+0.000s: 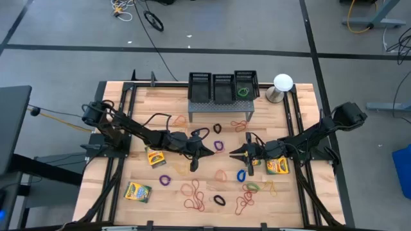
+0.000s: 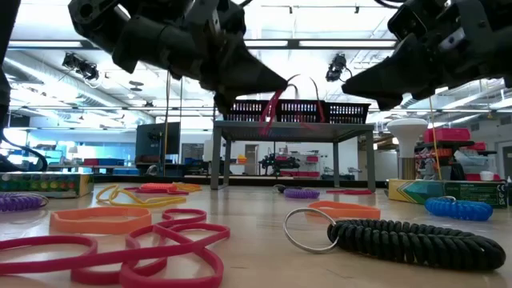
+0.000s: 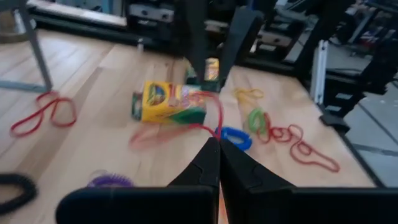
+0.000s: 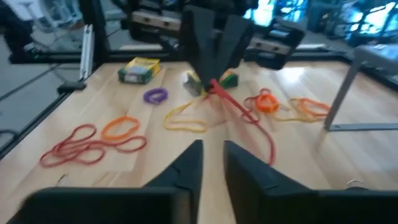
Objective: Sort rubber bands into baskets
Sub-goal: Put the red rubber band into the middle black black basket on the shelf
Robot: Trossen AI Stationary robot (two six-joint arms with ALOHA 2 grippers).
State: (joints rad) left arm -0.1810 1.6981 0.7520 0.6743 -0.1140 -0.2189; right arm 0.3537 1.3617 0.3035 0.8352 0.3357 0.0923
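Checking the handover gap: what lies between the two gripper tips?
A red rubber band hangs from the shut left gripper; otherwise wooden table with a purple coiled band just behind the gap, up to the right gripper, per high view.

Table (image 1: 302, 212): pale wood planks, smooth, low sheen. Rubber bands (image 2: 144, 248): smooth matt rubber; black coiled band (image 2: 416, 240), lower right of low view, ribbed, slightly glossy. Baskets (image 1: 223, 86): black mesh. Stand (image 2: 280, 128): grey matt metal. Crayon box (image 3: 168, 102): glossy printed card.

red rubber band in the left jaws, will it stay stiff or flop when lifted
Probably floppy: the red rubber band hangs from the shut left gripper in a loose curving strand rather than keeping a loop. It looks thin, so likely very light. It may swing as the arm moves, and could catch on the orange band close by.
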